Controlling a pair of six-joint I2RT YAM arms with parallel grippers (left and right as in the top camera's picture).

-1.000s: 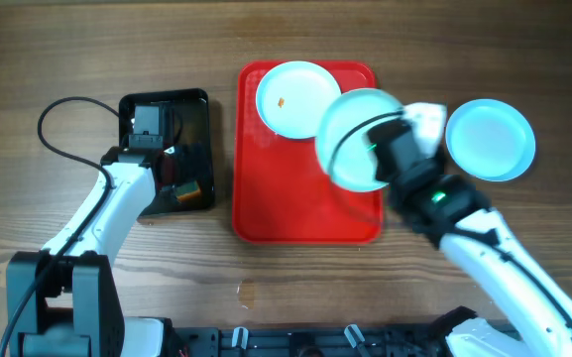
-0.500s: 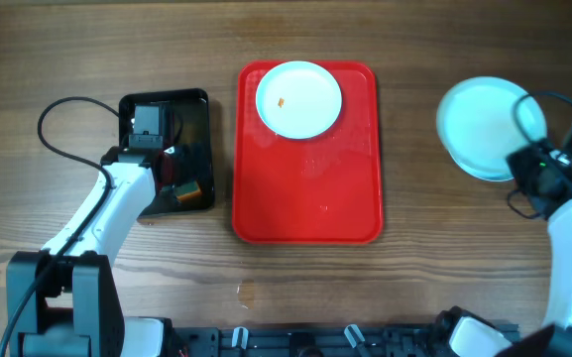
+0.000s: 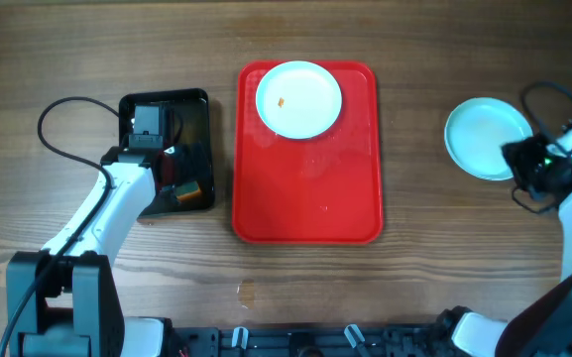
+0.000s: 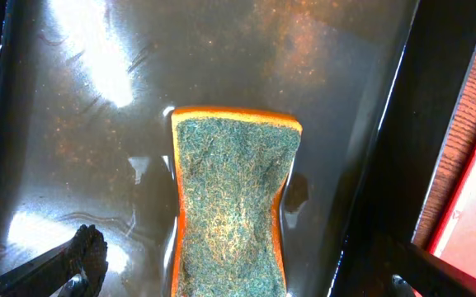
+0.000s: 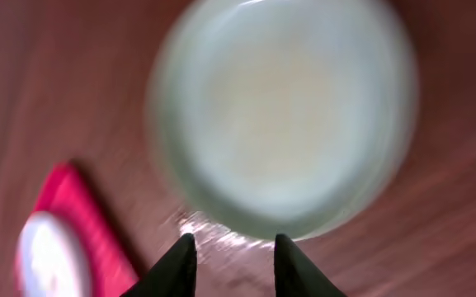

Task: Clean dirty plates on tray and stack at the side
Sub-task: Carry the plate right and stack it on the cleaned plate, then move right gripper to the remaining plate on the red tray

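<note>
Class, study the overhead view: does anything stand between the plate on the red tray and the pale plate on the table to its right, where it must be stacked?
Nothing visible does. Only the tray's edge and bare table separate the dirty plate on the tray from the side plate. The right tool sits at that plate's right edge.

A red tray (image 3: 305,203) with a raised rim lies flat on the counter (image 3: 414,278). One white plate (image 3: 298,99), with an orange speck (image 3: 282,100) near its centre, sits at its far end. A pale-blue plate (image 3: 482,137) lies flat on the counter, well right of the tray.
</note>
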